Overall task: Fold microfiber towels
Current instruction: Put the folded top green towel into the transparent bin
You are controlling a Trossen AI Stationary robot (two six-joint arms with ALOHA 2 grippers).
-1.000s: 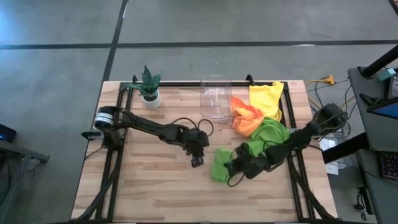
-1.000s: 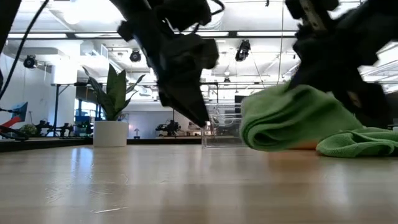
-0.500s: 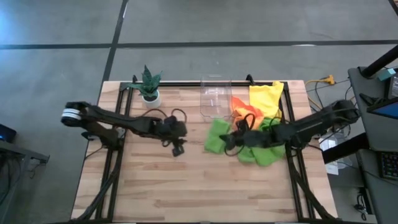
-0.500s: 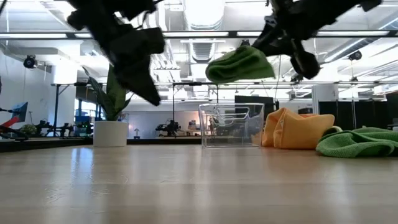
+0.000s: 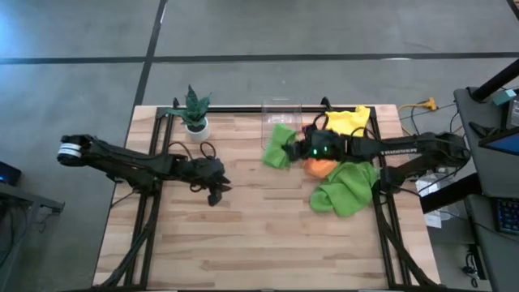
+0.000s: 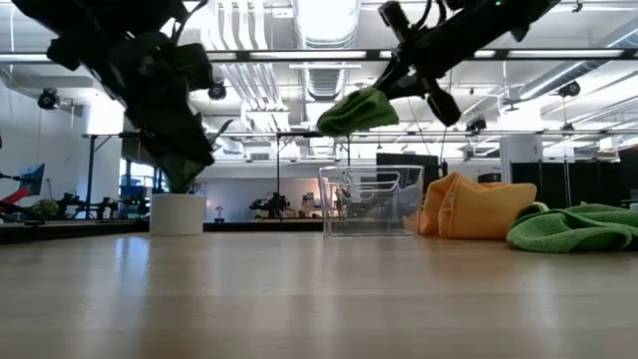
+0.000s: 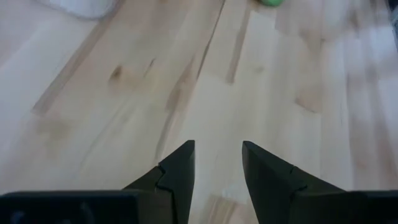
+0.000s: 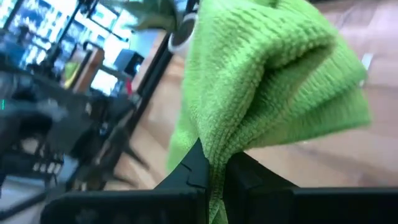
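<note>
A folded lime green microfiber towel (image 5: 279, 147) hangs in the air by the near side of the clear bin (image 5: 281, 120). My right gripper (image 5: 297, 149) is shut on it. In the low view this towel (image 6: 357, 110) is well above the bin (image 6: 371, 200). A second green towel (image 5: 345, 187), an orange one (image 5: 321, 167) and a yellow one (image 5: 349, 120) lie bunched on the table's right side. My left gripper (image 5: 216, 195) hovers open over bare wood left of centre, with nothing between its fingers (image 7: 180, 171). My right gripper pinches the folded green towel between its two fingers at one edge of the bundle (image 8: 214, 146), several layers thick. The fingers come from the table's right, slanting slightly down. The towel bulges out beyond the fingertips, lifted clear of the table and the bin.
A small potted plant (image 5: 195, 113) stands at the far left of the table. The bin stands at the far middle. A black frame rail (image 5: 243, 108) runs along the far edge. Bare wood (image 5: 259, 235) fills the near half.
My right gripper has risen and swung toward the far edge and the bin, carrying the folded green towel from the table's middle up into the air. The second green towel stayed on the table. My left gripper has drawn back toward the table's left edge, still open.
</note>
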